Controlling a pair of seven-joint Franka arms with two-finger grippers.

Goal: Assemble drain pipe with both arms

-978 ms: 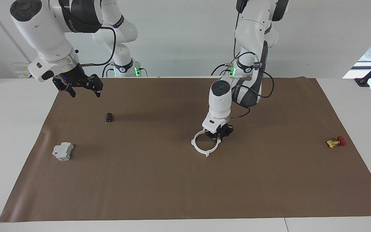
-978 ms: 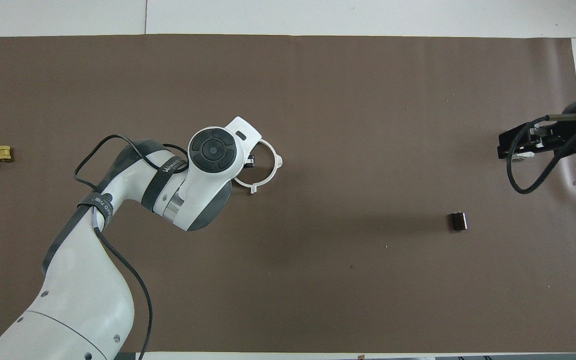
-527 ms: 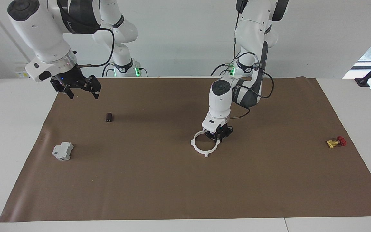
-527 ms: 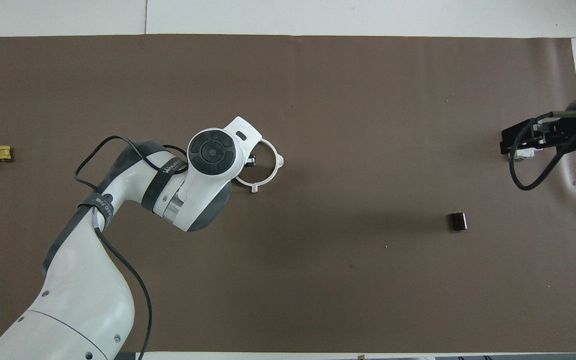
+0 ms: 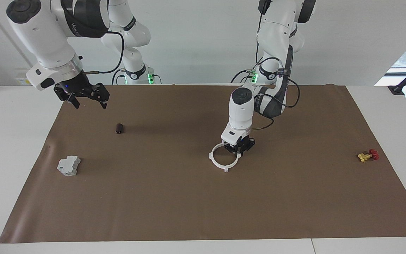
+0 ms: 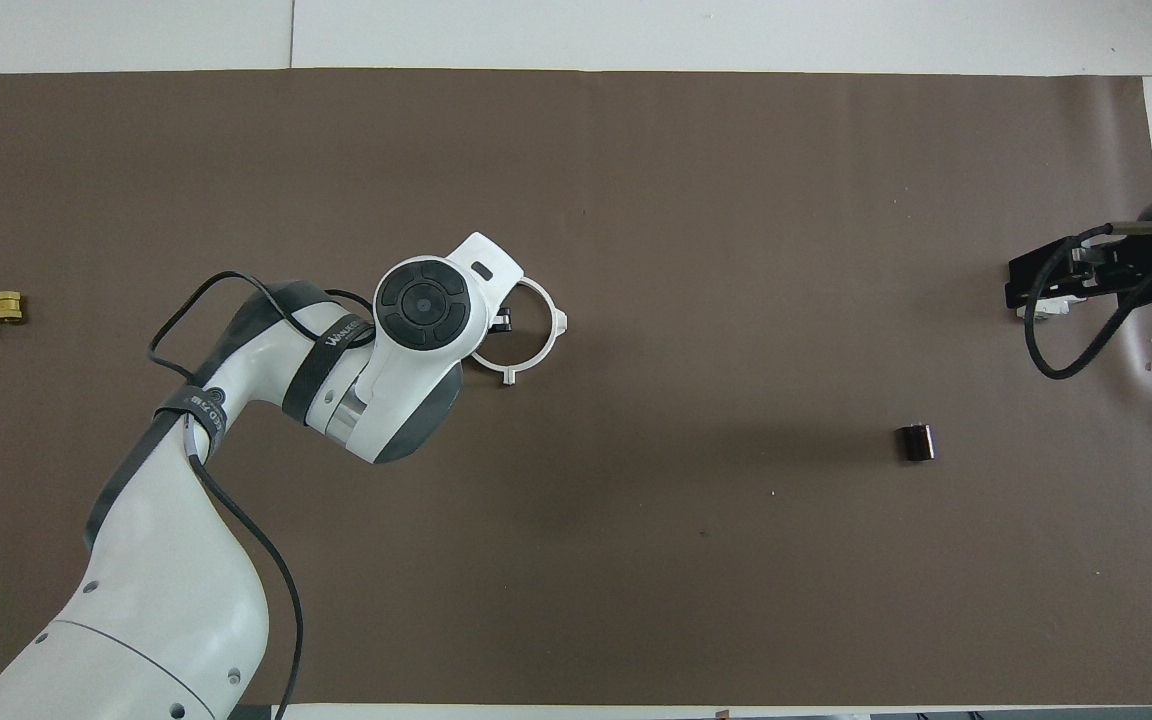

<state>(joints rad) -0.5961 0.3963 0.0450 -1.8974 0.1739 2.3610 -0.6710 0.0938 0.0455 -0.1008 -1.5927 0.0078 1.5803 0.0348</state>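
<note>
The drain pipe (image 5: 217,163) is one white ring with tabs at the middle of the brown mat; it also shows in the overhead view (image 6: 542,350). My left gripper (image 5: 238,147) points down and is shut on the ring's rim on the side toward the left arm's end. In the overhead view the left wrist hides most of that gripper (image 6: 501,322). My right gripper (image 5: 91,102) is open and empty, up in the air over the mat's edge at the right arm's end; it also shows in the overhead view (image 6: 1036,290).
A small dark cylinder (image 5: 119,128) lies on the mat toward the right arm's end. A grey boxy block (image 5: 68,165) lies farther from the robots than it. A red-and-brass valve (image 5: 367,155) lies at the left arm's end. The brown mat (image 5: 203,211) covers the table.
My right gripper has barely moved. My left gripper stays on the ring, which has barely shifted.
</note>
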